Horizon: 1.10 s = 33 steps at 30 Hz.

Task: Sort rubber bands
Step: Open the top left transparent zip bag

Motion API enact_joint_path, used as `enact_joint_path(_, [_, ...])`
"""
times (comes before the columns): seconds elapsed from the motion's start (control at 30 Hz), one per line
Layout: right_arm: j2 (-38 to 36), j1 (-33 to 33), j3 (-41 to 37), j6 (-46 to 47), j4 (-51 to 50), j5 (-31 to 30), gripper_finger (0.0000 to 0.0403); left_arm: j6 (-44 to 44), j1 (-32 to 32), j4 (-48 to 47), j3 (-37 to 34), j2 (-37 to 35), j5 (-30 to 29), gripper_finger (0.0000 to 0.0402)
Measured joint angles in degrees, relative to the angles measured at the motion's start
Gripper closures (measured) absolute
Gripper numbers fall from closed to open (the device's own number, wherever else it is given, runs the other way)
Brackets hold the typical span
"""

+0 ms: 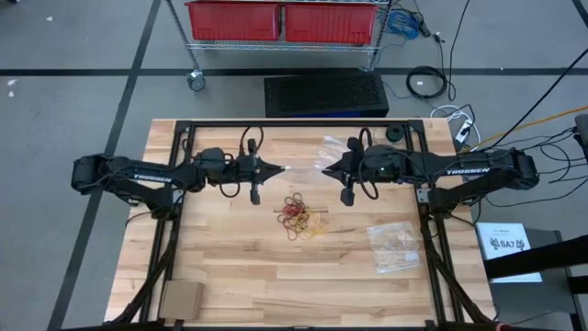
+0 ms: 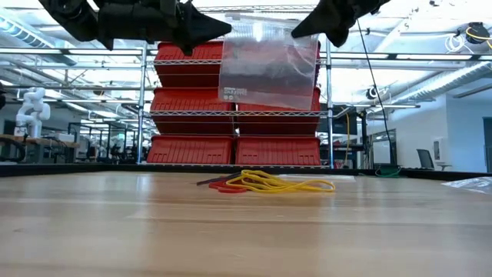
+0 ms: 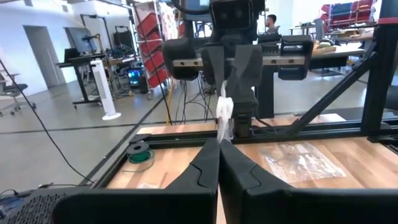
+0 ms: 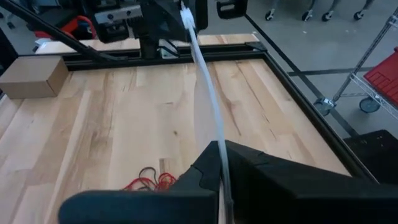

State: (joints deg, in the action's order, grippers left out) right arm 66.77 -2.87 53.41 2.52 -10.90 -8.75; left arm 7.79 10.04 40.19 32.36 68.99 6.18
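We see both arms raised over the middle of the counter (image 1: 230,267), facing each other, with a clear plastic bag (image 2: 269,65) stretched between them. The left gripper (image 1: 278,169) is closed tight on one top corner of the bag, and the right gripper (image 1: 323,168) is closed on the opposite corner; the bag hangs below them, clear of the wood, in the low view. The rubber bands (image 1: 302,215) lie loose in a small heap on the counter, below and just nearer the front edge than the two grippers, with nothing touching them; red, yellow and dark loops are mixed together. A second clear bag (image 1: 395,245) lies flat on the counter under the right arm's side, toward the front and well apart from the heap. A small cardboard box (image 1: 181,299) sits at the front corner on the left arm's side, far from either gripper. A black frame (image 1: 303,123) runs round the back and sides of the counter, just behind both grippers, so open room lies mainly toward the front, where bare wood surrounds the heap. Beyond the back edge we see a wire rack with red bins (image 2: 231,96) and cables on the floor.
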Motion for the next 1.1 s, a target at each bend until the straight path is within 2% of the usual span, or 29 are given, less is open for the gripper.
enact_joint_path(0.13, [0.0,0.0,0.0,0.4,-0.8,-0.3,0.0384,0.0,0.0,-0.8,0.0,0.0,-0.2,0.0399])
enact_joint_path(0.33, [-0.7,-0.2,1.9,-0.3,-0.9,-0.3,0.0307,0.0,0.0,-5.7,0.0,0.0,-0.9,0.04])
enact_joint_path(0.47, [2.7,-0.2,3.6,-2.9,1.9,1.5,0.0271,0.0,0.0,-8.9,0.0,0.0,-2.9,0.04])
enact_joint_path(0.57, [7.4,-0.2,5.6,-3.6,3.1,3.3,0.0267,0.0,0.0,-9.7,0.0,0.0,-4.1,0.0401])
enact_joint_path(0.8, [18.2,-0.2,13.0,-3.7,3.1,2.4,0.0268,-1.4,0.0,-10.2,0.0,0.0,-7.5,0.0401])
enact_joint_path(0.93, [21.6,-0.2,16.0,-4.2,3.0,-2.7,0.0269,-1.5,0.0,-11.5,0.0,0.0,-8.2,0.0401])
enact_joint_path(1.1, [23.6,-0.2,18.4,-4.5,3.1,-3.3,0.0271,-1.5,0.0,-12.2,0.0,0.0,-8.2,0.0401])
